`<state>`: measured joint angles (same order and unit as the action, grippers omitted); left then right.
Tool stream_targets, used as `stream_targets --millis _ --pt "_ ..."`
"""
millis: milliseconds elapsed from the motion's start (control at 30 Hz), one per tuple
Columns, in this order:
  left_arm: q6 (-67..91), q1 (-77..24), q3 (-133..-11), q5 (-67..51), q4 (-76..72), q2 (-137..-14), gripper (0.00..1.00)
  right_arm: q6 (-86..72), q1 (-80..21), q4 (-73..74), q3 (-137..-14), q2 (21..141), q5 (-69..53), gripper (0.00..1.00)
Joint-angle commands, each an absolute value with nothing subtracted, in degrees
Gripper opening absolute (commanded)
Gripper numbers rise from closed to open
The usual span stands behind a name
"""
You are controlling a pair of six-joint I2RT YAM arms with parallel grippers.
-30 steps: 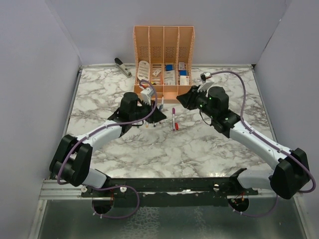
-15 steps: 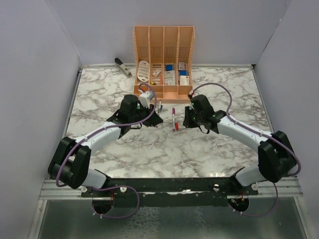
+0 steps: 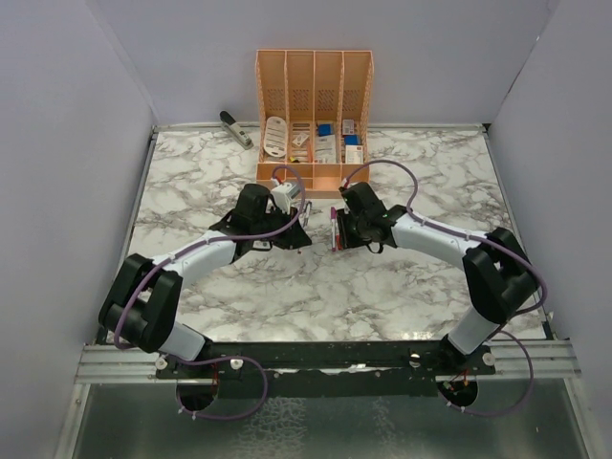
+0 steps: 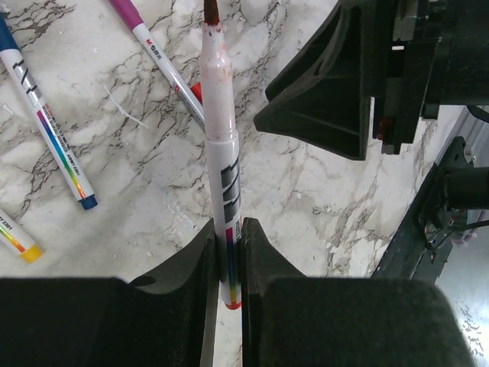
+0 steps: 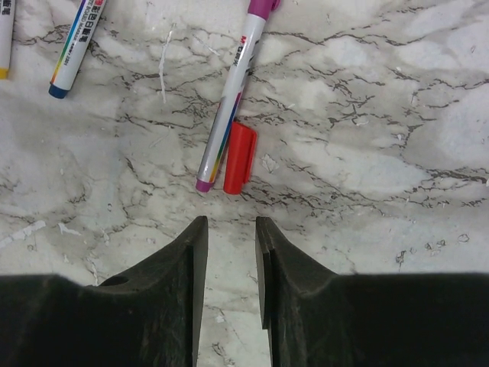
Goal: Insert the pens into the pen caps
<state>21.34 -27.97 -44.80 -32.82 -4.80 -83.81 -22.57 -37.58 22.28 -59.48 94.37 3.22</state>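
Observation:
My left gripper [image 4: 228,233] is shut on a whitish pen [image 4: 220,130] with a bare red tip, holding it by its rainbow-striped rear end above the marble. In the top view it [image 3: 298,232] is left of centre. My right gripper [image 5: 229,229] is open and empty, low over the table, its fingertips just short of a red cap [image 5: 239,157]. The cap lies beside a purple-capped pen [image 5: 229,107]. In the top view the right gripper [image 3: 338,232] is next to that pen [image 3: 333,222]. A blue-ended pen [image 5: 76,50] and a yellow-ended pen [image 4: 19,238] lie to the left.
An orange desk organiser [image 3: 314,105] with small boxes stands at the back centre, close behind both grippers. A grey stapler-like tool [image 3: 235,129] lies at the back left. My right gripper's black body [image 4: 359,76] is close to the held pen's tip.
My right arm has swung left and down to the purple pen and red cap. My left gripper has moved slightly down and forward with the red-tipped pen.

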Motion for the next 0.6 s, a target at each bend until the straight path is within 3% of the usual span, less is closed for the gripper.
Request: stream_targets --millis 0,567 --pt "19.5 -27.8 -47.1 -34.5 -4.2 -83.9 0.00 -22.5 -37.9 23.7 -63.1 97.4 6.8 0.32" --pt "19.5 -27.8 -47.5 -34.6 -4.0 -84.6 0.00 -23.0 -37.9 24.3 -66.3 102.3 7.4 0.33"
